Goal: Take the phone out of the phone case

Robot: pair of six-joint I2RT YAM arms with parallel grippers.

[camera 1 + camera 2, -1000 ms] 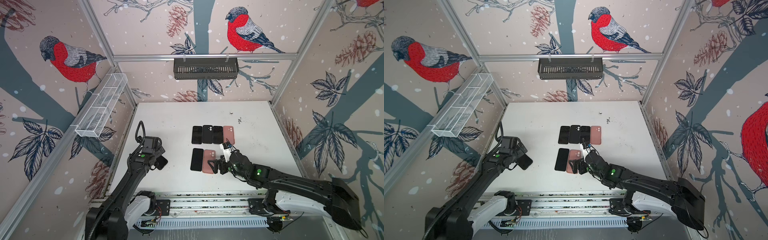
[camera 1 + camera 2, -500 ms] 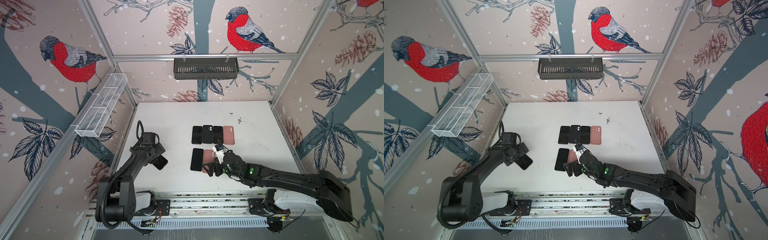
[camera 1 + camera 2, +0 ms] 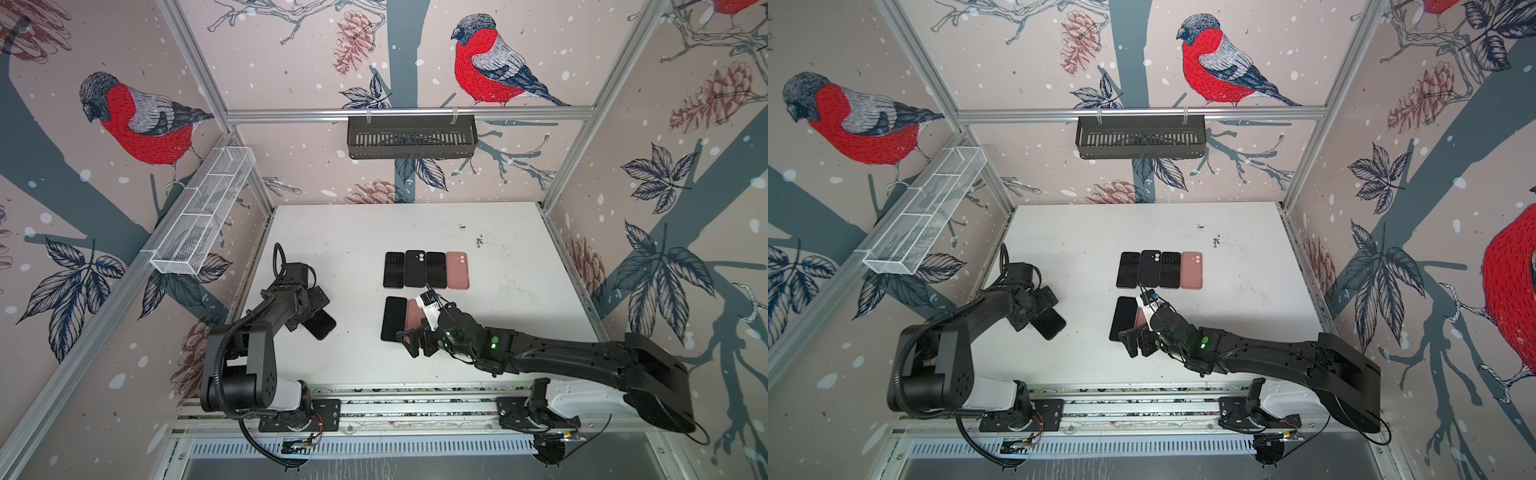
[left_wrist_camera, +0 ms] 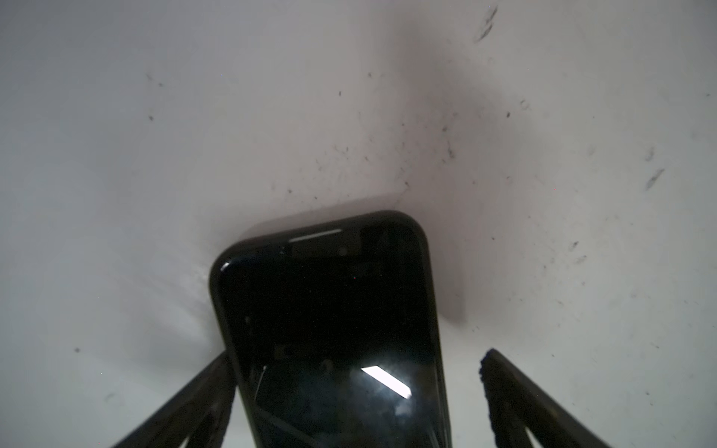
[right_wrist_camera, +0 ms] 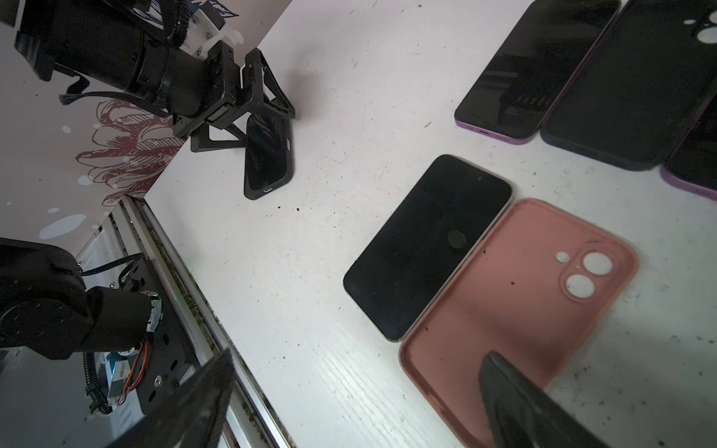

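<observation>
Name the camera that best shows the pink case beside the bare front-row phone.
The right wrist view: the pink case lies inside up, nearly whole, camera cut-outs clear. In both top views the right arm hides most of it, leaving a pink sliver. The left wrist view does not show it.

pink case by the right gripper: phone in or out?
Out. The pink case lies inside up and bare, table showing through its camera holes; a phone lies beside it.
</observation>
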